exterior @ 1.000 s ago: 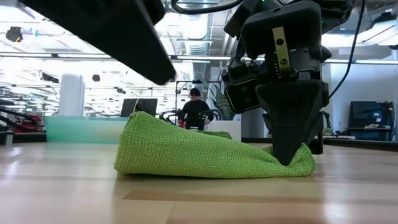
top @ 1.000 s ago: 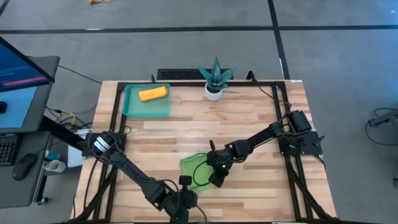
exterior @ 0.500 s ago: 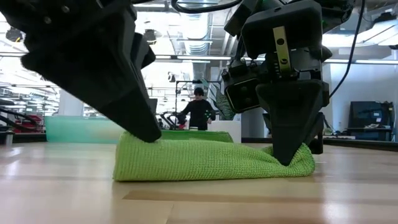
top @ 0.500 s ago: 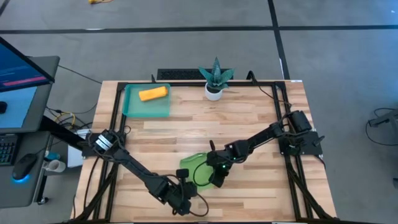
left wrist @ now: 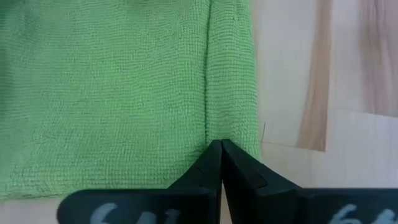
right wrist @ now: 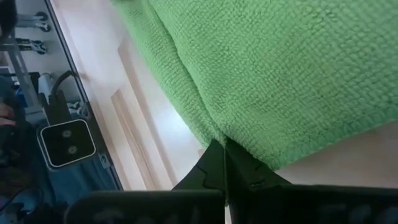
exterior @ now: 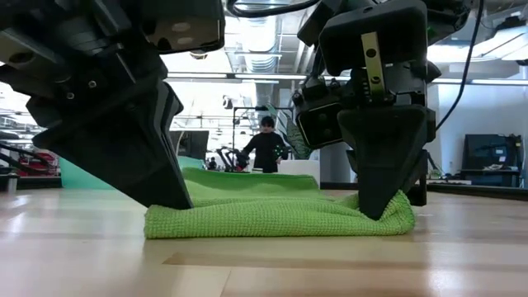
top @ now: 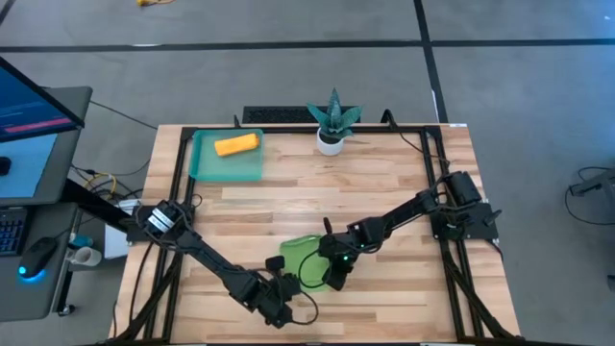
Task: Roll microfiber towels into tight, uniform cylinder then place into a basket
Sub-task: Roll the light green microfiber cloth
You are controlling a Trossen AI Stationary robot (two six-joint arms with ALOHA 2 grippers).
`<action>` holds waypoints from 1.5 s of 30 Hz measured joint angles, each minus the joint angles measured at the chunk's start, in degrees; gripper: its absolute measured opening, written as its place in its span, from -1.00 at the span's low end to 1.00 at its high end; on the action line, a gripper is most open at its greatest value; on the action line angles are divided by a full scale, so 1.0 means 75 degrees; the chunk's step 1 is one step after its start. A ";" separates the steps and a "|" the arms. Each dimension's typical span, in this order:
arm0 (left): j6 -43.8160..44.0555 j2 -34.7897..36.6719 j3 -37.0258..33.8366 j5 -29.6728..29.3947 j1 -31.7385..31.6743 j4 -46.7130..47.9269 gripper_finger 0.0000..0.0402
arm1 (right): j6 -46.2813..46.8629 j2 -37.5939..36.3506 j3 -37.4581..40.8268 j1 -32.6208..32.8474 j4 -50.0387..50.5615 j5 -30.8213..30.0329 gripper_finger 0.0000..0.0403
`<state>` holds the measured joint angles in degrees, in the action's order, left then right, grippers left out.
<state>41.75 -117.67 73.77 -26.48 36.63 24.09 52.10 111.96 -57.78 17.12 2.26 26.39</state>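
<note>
The lime green towel (top: 306,259) lies folded flat on the table near its front middle; it also shows in the low view (exterior: 276,214). My left gripper (exterior: 177,202) stands shut on the towel's near left corner. My right gripper (exterior: 375,213) stands shut on its near right corner. The orange towel (top: 236,144) lies rolled in the teal basket (top: 204,165) at the far left. My left gripper presses its shut fingertips (left wrist: 221,149) down on the towel beside a folded band (left wrist: 233,93) near the corner. The fingers come from above, pointing down. The cloth lies flat on the table under them. My right gripper presses its shut fingertips (right wrist: 221,149) down on the towel's edge (right wrist: 205,127) at the near right corner, from above. The cloth dents around the tips (exterior: 396,210) and lies on the table. I see no cloth between the fingers.
A white pot with a green spiky plant (top: 332,135) stands at the far middle. A black frame (top: 428,154) runs round the table's edge. Bare wood lies between the towel and the basket. A person (exterior: 264,153) stands in the room beyond.
My left gripper has gone from the table's near edge toward the towel and down onto its near left corner, fingers shut. The towel's left part, humped up before, now lies pressed flat. My right gripper has kept still.
</note>
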 joint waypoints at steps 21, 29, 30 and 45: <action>-0.0055 0.0000 -0.0002 0.0341 -0.0007 0.0117 -1.00 | -0.0031 -0.0169 -0.0001 0.0248 0.0152 0.0426 -0.17; -0.0069 -0.0009 -0.0008 0.0355 -0.0004 0.0175 -1.00 | -0.0724 -0.1279 0.0015 0.0342 0.1709 -0.0067 -0.20; -0.0069 -0.0009 -0.0007 0.0361 -0.0004 0.0184 -1.00 | -0.0936 -0.1448 0.0012 0.0440 0.1798 -0.0405 -0.21; -0.0066 -0.0015 -0.0011 0.0421 -0.0011 0.0228 -1.00 | -0.3016 -0.1039 -0.0003 0.1899 0.0147 -0.3936 -0.37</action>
<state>41.25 -117.78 73.69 -23.32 36.55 25.79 29.47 104.17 -57.80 31.37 3.37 -3.13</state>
